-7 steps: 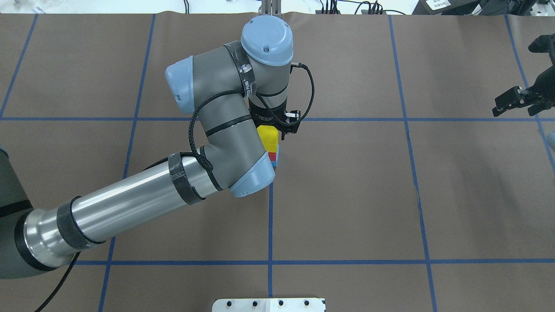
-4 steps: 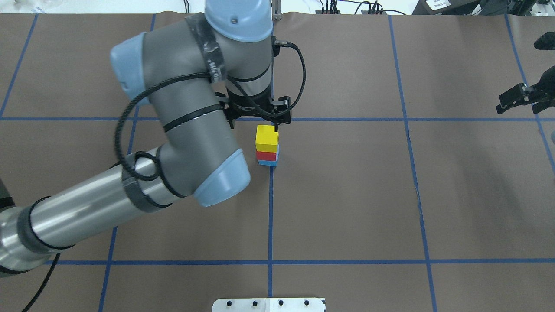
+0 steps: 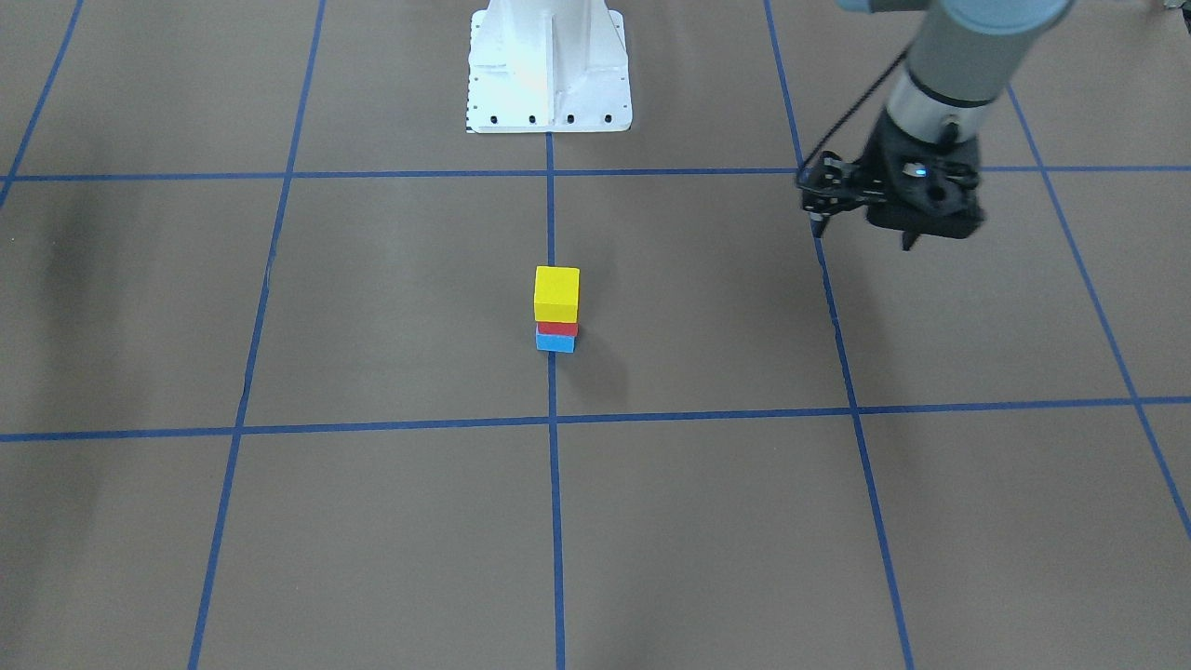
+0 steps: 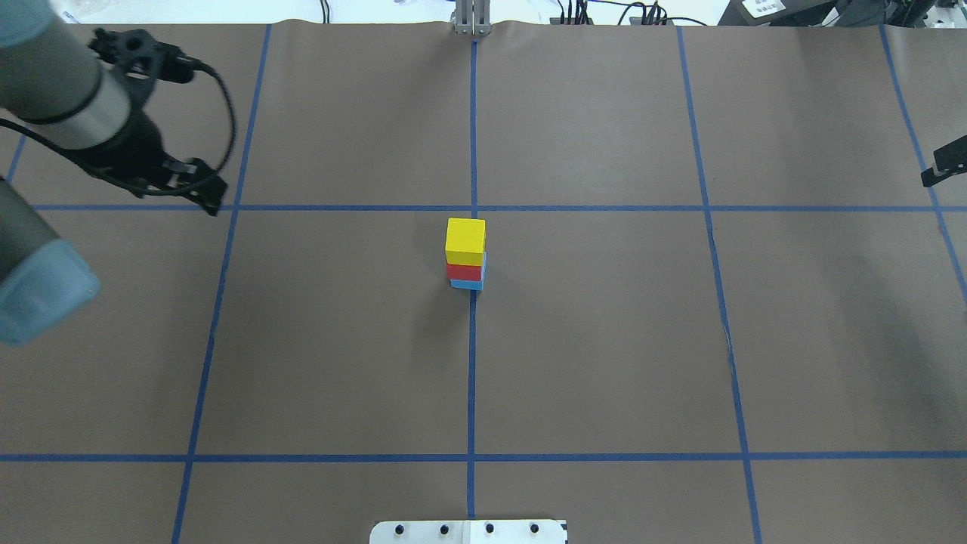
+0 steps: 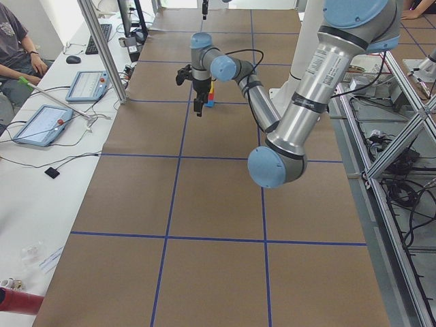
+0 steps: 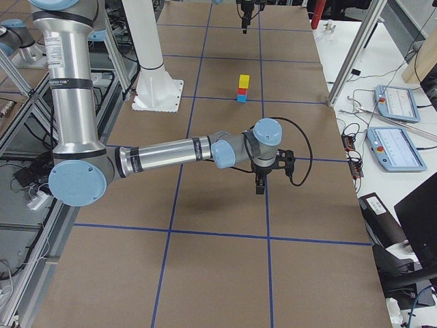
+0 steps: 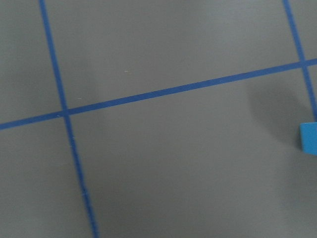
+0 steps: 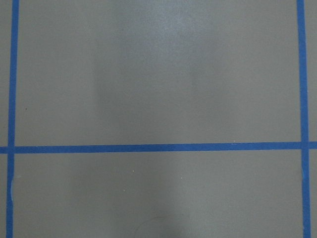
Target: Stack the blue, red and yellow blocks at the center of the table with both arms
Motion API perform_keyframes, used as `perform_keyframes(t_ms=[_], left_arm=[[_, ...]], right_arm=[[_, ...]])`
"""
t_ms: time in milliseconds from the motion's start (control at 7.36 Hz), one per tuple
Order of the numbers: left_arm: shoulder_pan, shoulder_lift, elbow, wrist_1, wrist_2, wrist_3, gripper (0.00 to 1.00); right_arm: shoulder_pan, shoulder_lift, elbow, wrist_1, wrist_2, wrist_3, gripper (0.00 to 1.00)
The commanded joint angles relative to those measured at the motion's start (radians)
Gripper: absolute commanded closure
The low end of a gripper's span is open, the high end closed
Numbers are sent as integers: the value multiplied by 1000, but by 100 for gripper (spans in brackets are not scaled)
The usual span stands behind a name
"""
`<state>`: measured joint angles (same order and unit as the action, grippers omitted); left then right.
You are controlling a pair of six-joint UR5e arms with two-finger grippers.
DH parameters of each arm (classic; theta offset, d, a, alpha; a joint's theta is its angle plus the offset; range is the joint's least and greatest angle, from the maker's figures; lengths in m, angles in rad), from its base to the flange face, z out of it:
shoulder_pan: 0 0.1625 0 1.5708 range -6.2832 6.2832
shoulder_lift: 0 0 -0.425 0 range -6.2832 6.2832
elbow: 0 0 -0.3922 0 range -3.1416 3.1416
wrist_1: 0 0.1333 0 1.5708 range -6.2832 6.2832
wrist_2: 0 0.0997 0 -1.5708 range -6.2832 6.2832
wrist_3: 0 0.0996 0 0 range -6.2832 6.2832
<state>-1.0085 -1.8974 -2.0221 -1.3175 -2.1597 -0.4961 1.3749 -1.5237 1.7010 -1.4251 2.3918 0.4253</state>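
The stack stands at the table's centre: the yellow block (image 4: 465,238) on the red block (image 4: 463,272) on the blue block (image 4: 467,285). It also shows in the front view, yellow (image 3: 556,292), red (image 3: 557,328), blue (image 3: 555,342). My left gripper (image 3: 863,234) is open and empty, held above the table far to the stack's left in the overhead view (image 4: 185,187). Only a tip of my right gripper (image 4: 948,160) shows at the overhead view's right edge; I cannot tell its state. The left wrist view catches the blue block (image 7: 308,139) at its right edge.
The brown table cover (image 4: 604,340) carries a grid of blue tape lines. The robot's white base plate (image 3: 547,65) sits at the near edge. Operators' tablets (image 5: 85,85) lie off the table's far side.
My left arm has lifted off the yellow block and swung far to the left, leaving the stack standing free. My right gripper has drifted further right, almost out of view.
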Motion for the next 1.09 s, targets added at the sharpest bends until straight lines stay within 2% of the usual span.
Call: perform_keyframes(t_ms=[0,136,272,407,679,951], left_arm=[[-293,231,136,-163,-220,273,0],[-371,292,192,-166,-221,441,0],[-418,299,242,-160,-218,562,0],[-445,346,265,-166,-200,600,0],[-536,429,238,-166,-203,634,0],[-553,446,232,-157,-207,633,0]], right_arm=[[77,-32,-1,-2,30,-102,0],[96,-36,-3,-2,29,-115,0],[107,-55,6,0,20,-124,0],[107,-64,6,5,18,-128,0],[104,-59,0,5,15,-132,0],[64,-53,3,5,3,-132,0]])
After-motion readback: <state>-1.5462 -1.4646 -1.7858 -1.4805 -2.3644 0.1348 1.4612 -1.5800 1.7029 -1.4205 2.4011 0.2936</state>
